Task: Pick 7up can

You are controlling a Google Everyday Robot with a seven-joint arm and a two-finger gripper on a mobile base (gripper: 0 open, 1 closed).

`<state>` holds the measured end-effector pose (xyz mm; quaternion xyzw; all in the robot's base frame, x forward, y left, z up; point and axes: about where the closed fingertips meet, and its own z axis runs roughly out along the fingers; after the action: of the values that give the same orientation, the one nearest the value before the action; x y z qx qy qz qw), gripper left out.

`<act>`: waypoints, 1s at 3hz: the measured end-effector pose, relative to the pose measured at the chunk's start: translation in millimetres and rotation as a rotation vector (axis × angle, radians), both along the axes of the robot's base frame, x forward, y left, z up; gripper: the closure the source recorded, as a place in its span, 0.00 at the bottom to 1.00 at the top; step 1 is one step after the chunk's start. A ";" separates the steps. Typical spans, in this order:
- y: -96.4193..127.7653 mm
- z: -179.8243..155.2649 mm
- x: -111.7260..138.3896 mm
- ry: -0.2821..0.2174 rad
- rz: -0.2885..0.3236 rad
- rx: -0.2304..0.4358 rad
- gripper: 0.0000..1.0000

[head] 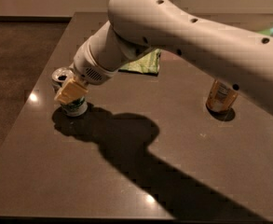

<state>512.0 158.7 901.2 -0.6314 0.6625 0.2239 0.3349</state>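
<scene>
The 7up can (75, 108) stands upright on the dark table (140, 171) near its left edge. Its silver top and its white and green lower body show. My gripper (69, 92) is down at the can, with its cream-coloured end covering the can's middle. The big white arm reaches in from the upper right and hides the far side of the can.
An orange-brown can (220, 96) stands upright at the right of the table. A green bag (144, 63) lies at the back, partly under the arm. The table's left edge runs close to the 7up can. The arm casts a wide shadow across the middle.
</scene>
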 end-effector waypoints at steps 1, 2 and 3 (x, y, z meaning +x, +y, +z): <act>-4.6 12.9 0.8 -0.009 0.016 0.003 0.72; -14.5 47.2 0.5 -0.032 0.044 0.020 0.95; -25.6 91.1 -4.3 -0.066 0.092 0.032 1.00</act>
<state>507.7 133.1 992.3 -0.6629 0.6177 0.2287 0.3560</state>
